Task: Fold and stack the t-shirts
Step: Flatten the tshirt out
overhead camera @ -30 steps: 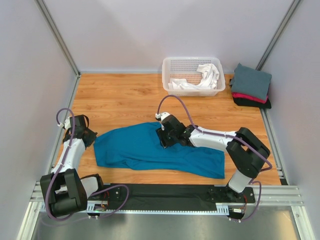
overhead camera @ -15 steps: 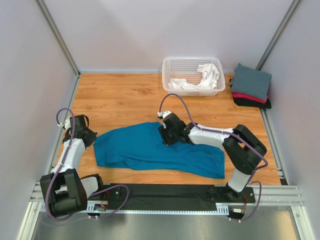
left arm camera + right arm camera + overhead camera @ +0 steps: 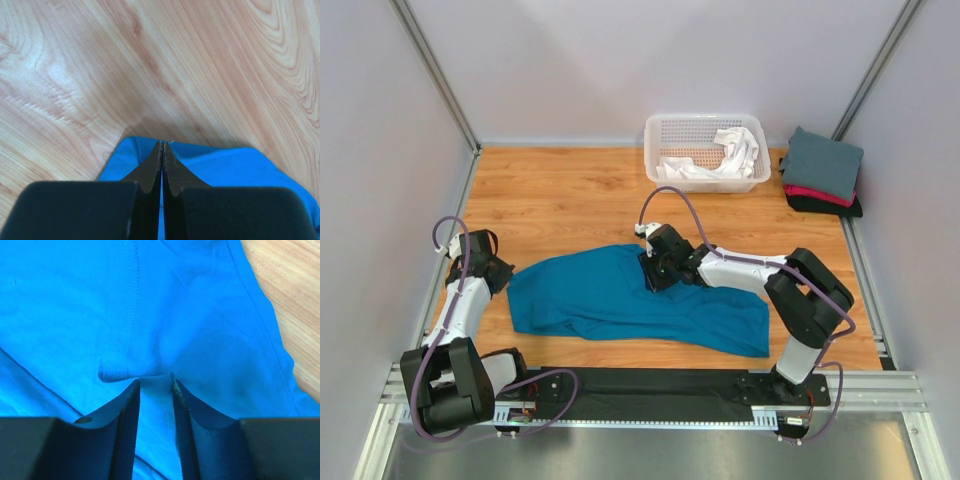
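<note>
**One teal shirt lies crosswise between the grippers, with the right one on its middle**

We see a large teal-blue cloth t-shirt (image 3: 580,295) spread flat on the wooden table (image 3: 560,190). Its long axis runs sideways, from the left gripper (image 3: 492,272) to well past the right gripper (image 3: 655,270).

The right gripper sits on top of the shirt, close to the far edge of its middle. Cloth spreads away from it to the left, to the right and towards the arm bases. Its fingers stand part-way apart and press down. A small raised pucker of blue cloth, just beside a stitched seam, sits between the tips. We judge this is not yet a firm clamp.

The left gripper is at the shirt's left end with its fingers pressed together. The edge of the cloth lies right under the tips, but we cannot tell whether any hem is caught between them.

We judge the right arm nearer to the body of the shirt and the left arm nearer to its end, so a fold along the long axis would need both.

There is one shirt laid out. Far beyond the right gripper and off to its right is a pile of three folded shirts:
- a slate-grey shirt (image 3: 820,160) on top
- a red-pink shirt (image 3: 815,193) under it
- a black shirt (image 3: 825,207) at the bottom

One white plastic lattice basket (image 3: 705,185) stands almost straight beyond the right gripper. It holds crumpled white cloth (image 3: 735,150), and we cannot count how many garments that is.
</note>
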Controlling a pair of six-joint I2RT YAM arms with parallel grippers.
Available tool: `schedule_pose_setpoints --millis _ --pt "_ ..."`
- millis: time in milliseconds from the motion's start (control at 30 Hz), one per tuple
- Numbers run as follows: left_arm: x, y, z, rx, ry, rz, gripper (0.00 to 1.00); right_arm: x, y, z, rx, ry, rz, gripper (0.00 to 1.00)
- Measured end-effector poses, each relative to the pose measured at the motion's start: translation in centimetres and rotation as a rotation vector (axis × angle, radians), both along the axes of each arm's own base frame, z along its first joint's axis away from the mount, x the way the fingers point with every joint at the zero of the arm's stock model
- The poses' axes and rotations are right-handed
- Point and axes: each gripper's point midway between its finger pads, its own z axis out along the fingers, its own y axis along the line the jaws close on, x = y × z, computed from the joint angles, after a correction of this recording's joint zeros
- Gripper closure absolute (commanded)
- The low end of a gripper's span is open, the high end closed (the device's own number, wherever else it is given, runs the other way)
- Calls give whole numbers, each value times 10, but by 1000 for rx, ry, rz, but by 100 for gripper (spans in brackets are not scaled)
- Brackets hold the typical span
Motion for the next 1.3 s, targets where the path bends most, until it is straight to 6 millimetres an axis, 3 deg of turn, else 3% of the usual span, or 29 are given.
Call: schedule_pose_setpoints --millis 233,333,567,667,767,933,1033,1133,1167,1200,1300 --pt "0 0 0 0 0 0 100 -1 0 -7 -9 14 2 82" --pt "0 0 0 0 0 0 100 -1 1 -7 -10 13 8 100" --pt "1 0 3 -1 -12 1 100 1 0 -6 -17 11 1 99" --pt "2 -4 9 -17 -25 -11 100 2 -4 6 -26 -6 -11 99" --pt "8 -5 26 -17 -54 -22 100 14 -8 44 -15 -93 -40 100" --pt "25 -1 93 45 -176 -73 100 41 -17 156 101 -345 -119 99" --pt "38 -1 163 108 -316 -138 100 57 -35 229 167 -506 -192 100" --pt "41 -3 228 177 -444 -186 100 71 -57 287 187 -646 -265 100" --pt "39 -4 250 200 -487 -205 100 79 -74 319 182 -730 -314 99" --pt "37 -7 281 237 -555 -229 100 79 -74 321 182 -735 -317 99" --pt "26 -13 325 300 -629 -282 100 88 -93 352 168 -810 -357 100"
